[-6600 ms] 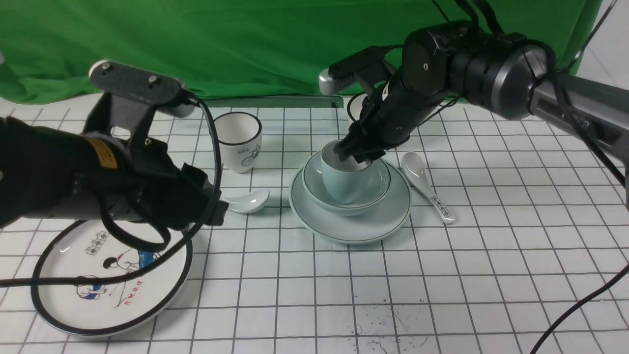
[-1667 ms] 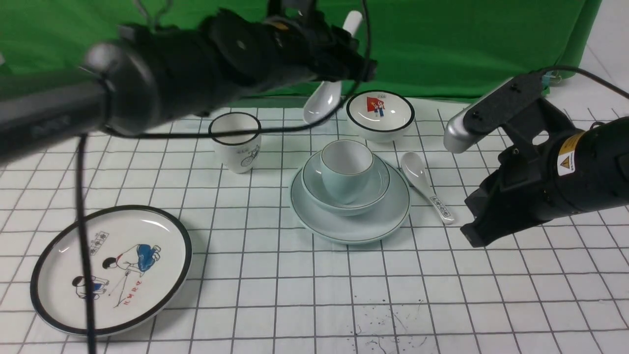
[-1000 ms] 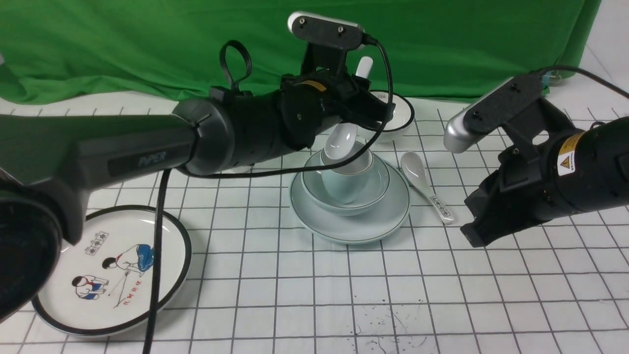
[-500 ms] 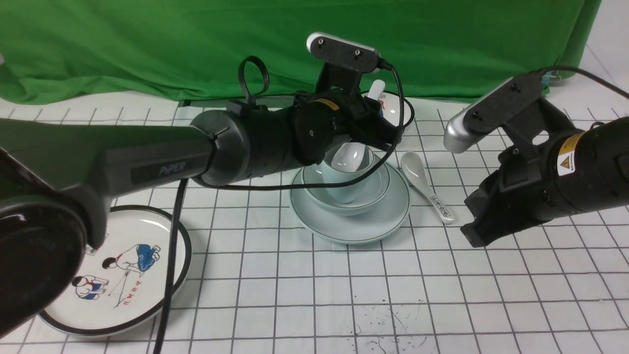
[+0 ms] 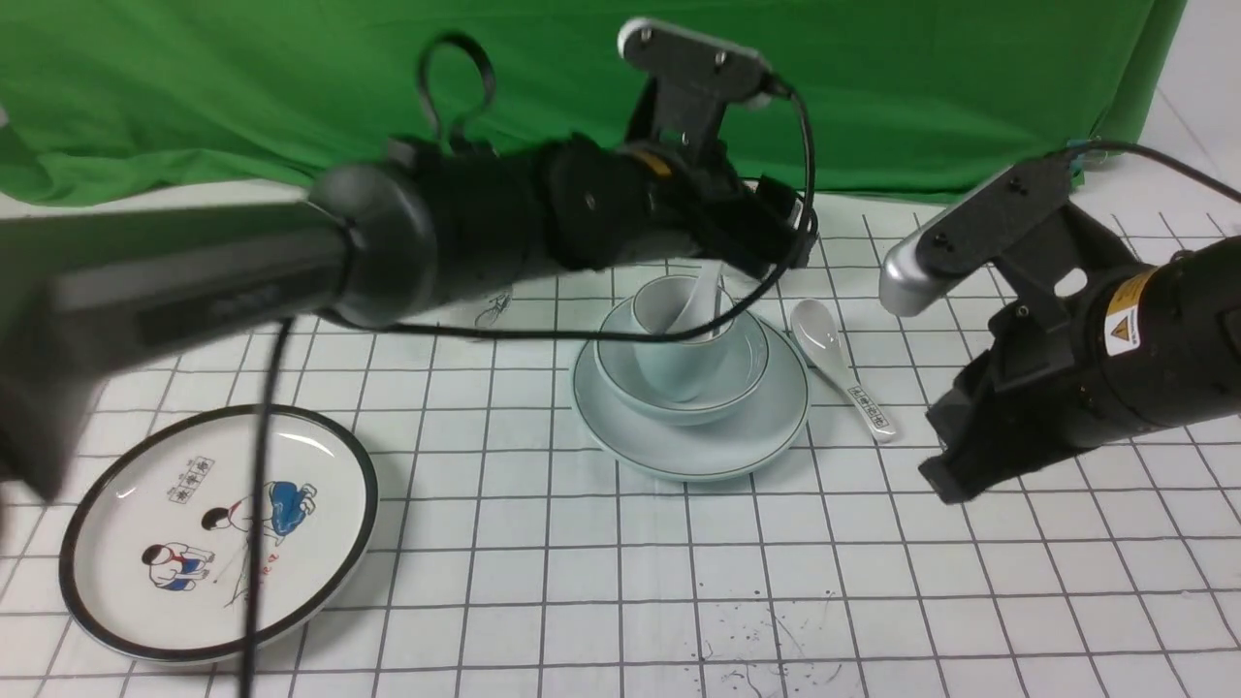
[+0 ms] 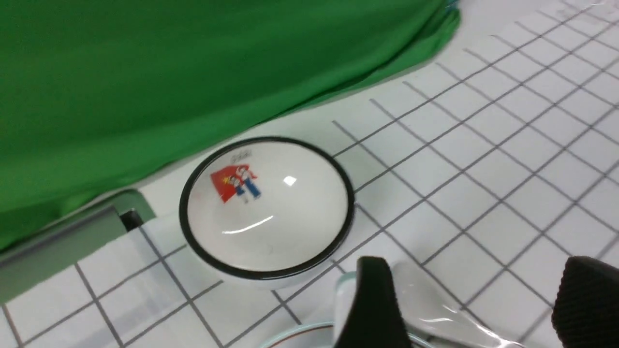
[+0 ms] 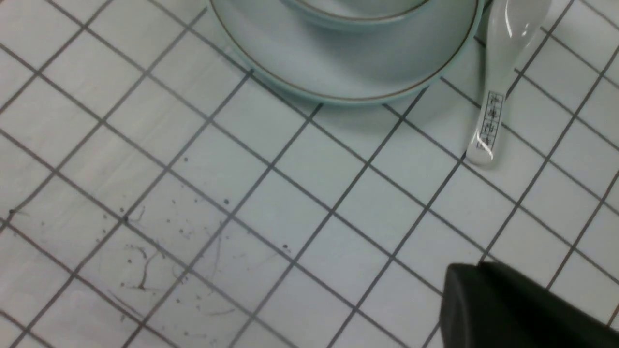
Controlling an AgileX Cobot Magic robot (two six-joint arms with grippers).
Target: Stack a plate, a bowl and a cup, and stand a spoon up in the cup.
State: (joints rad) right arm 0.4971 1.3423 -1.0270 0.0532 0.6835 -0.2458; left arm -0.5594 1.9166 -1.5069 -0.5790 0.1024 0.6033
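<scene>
Spoon [image 5: 688, 302] leaning in cup [image 5: 679, 364], left fingers [image 6: 379, 299] spread apart beside it, left arm [image 5: 436, 233] stretched across, right fingers [image 7: 512, 304] closed near plate [image 5: 698, 451].

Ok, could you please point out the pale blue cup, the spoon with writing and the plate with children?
pale blue cup [image 5: 679, 373]: front view, outer wall.
spoon with writing [image 5: 845, 376]: front view, handle near its scoop.
plate with children [image 5: 208, 543]: front view, white middle.

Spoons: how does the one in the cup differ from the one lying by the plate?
The plain spoon stands tilted inside the cup; the printed spoon lies flat on the table beside the plate. The printed spoon has dark characters on its handle; the plain spoon shows none. Both are white ceramic soup spoons.
</scene>
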